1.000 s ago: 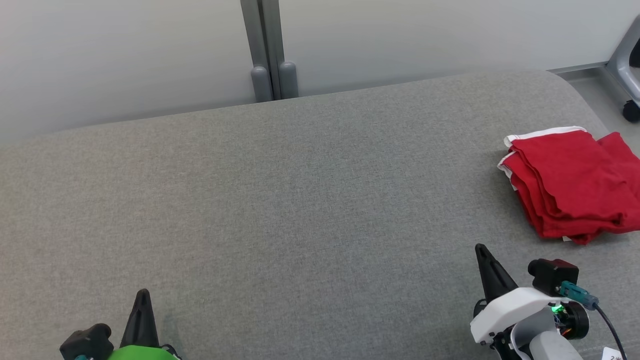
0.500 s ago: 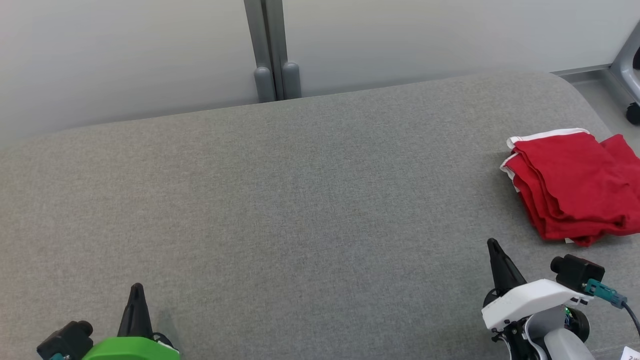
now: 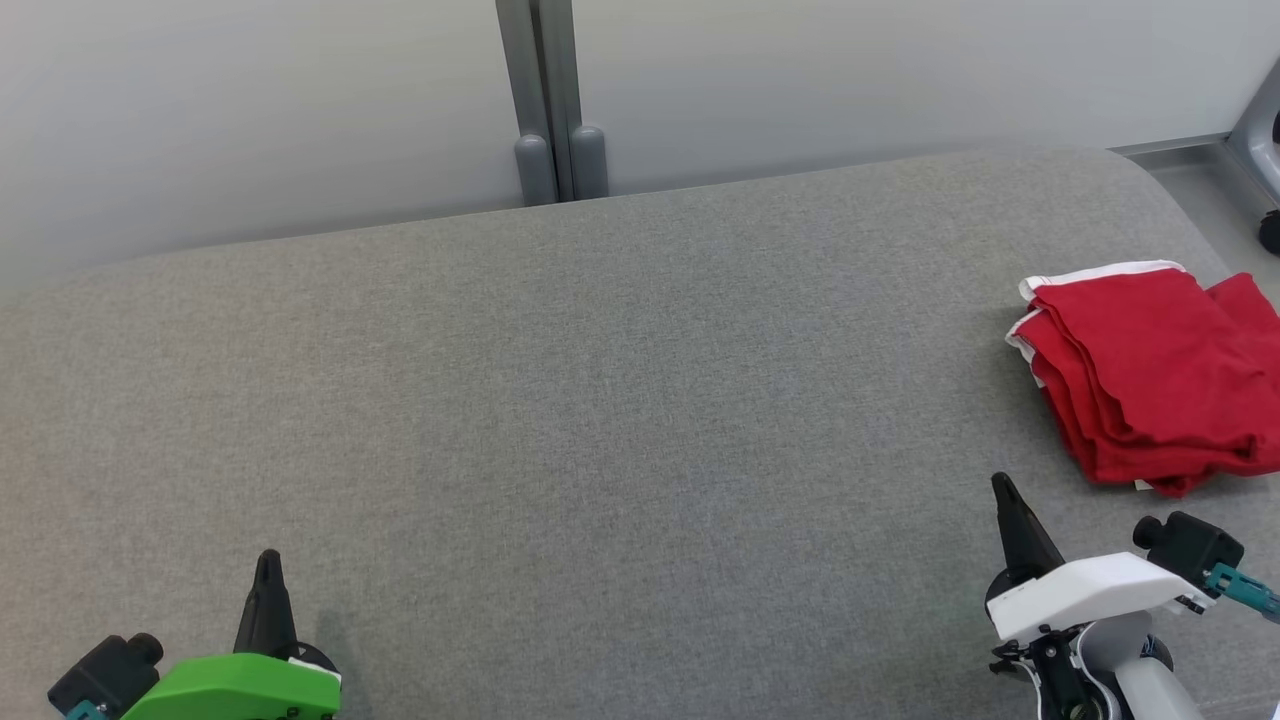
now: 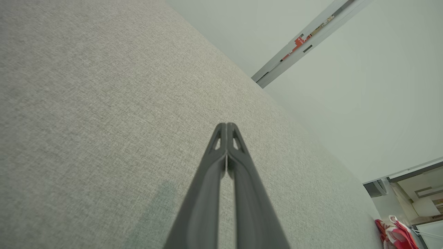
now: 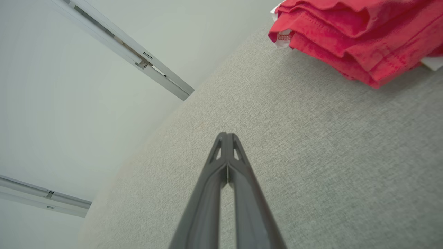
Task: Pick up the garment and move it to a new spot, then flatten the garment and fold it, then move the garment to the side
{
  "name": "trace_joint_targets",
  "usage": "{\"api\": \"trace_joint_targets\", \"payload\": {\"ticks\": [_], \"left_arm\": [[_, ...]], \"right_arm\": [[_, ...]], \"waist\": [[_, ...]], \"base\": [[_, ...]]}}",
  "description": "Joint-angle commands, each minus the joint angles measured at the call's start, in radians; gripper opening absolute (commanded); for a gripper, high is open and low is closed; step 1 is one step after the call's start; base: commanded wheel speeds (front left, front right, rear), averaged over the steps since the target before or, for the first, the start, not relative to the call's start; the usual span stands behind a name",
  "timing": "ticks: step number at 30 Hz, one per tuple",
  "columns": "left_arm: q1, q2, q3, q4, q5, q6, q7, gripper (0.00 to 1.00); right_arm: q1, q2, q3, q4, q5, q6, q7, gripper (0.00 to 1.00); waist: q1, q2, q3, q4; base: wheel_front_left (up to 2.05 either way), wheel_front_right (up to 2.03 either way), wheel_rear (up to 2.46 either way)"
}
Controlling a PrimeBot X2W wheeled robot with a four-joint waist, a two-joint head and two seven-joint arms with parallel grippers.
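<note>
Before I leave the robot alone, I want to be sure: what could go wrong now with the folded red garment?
1. The folded red cloth garment lies near the right end of the grey fabric surface, where its edge curves away; a nudge might slide it off.
2. The shut right gripper is close to it; a swing rightward could catch the uneven layers and undo the fold.

Garment (image 3: pixel 1150 375) right part cut by head view edge; lower folds hidden.
</note>
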Motion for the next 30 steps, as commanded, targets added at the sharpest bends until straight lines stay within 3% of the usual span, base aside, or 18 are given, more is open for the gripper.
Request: {"api": "trace_joint_targets", "payload": {"ticks": [1,30], "left_arm": [[-0.027,0.007,0.004,-0.017,-0.034,0.001,0.007,0.0],[-0.061,0.01,0.015,-0.043,-0.359,0.001,0.096,0.0]], "right_arm": [[-0.004,-0.005,-0.007,-0.021,0.035,0.0,0.008,0.0],[0.014,-0.007,-0.049,-0.077,0.354,-0.001,0.093,0.0]], "waist": [[0.0,0.0,0.0,0.001],[0.0,0.0,-0.005,0.016]], "base": [[0.0,0.0,0.0],[0.0,0.0,0.0]]}}
